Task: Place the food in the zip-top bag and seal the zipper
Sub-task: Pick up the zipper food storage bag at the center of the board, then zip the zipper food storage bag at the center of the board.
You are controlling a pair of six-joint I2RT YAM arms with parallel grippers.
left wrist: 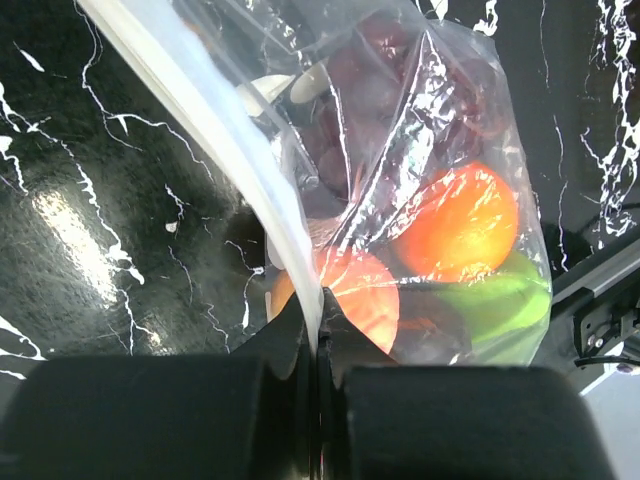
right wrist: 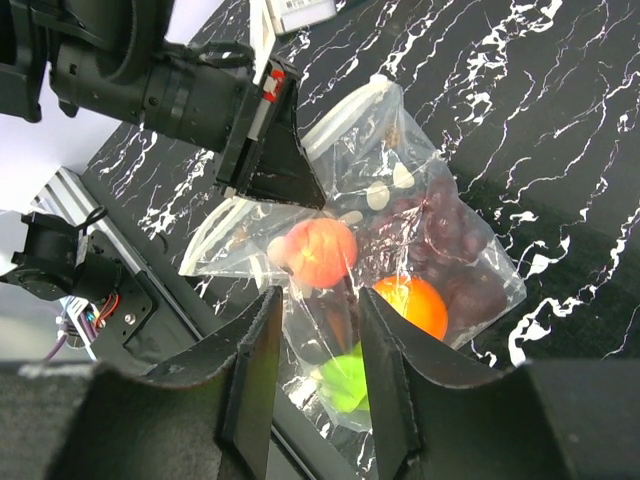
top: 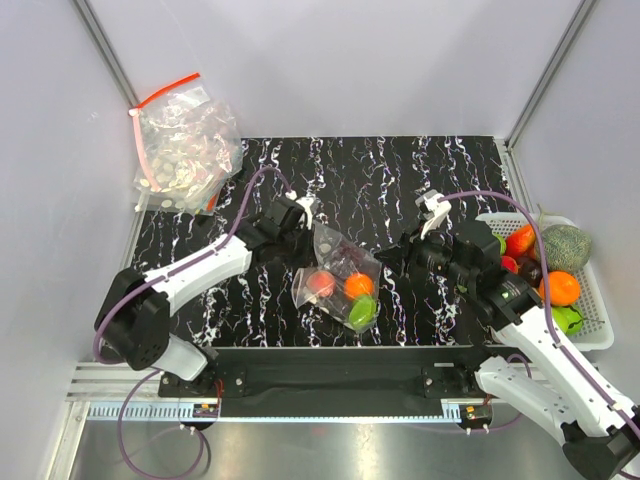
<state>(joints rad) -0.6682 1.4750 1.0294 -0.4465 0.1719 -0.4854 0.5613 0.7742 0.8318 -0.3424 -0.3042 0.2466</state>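
The clear zip-top bag (top: 340, 272) lies on the black marbled table and holds a peach (top: 322, 283), an orange (top: 359, 285), a green fruit (top: 362, 312) and dark grapes (top: 346, 256). My left gripper (top: 310, 226) is shut on the bag's pale zipper (left wrist: 200, 110). In the left wrist view the strip runs straight into the closed jaws of the left gripper (left wrist: 320, 305). My right gripper (top: 392, 262) is open and empty just right of the bag. In the right wrist view the right gripper (right wrist: 320, 325) hovers over the bag (right wrist: 400, 230), above the peach (right wrist: 320, 252), orange (right wrist: 410, 305) and green fruit (right wrist: 345, 380).
A heap of similar bags with a red strip (top: 185, 150) lies at the back left corner. A white basket (top: 592, 330) at the right edge holds an orange, a green fruit, a red fruit and a melon. White walls enclose the table.
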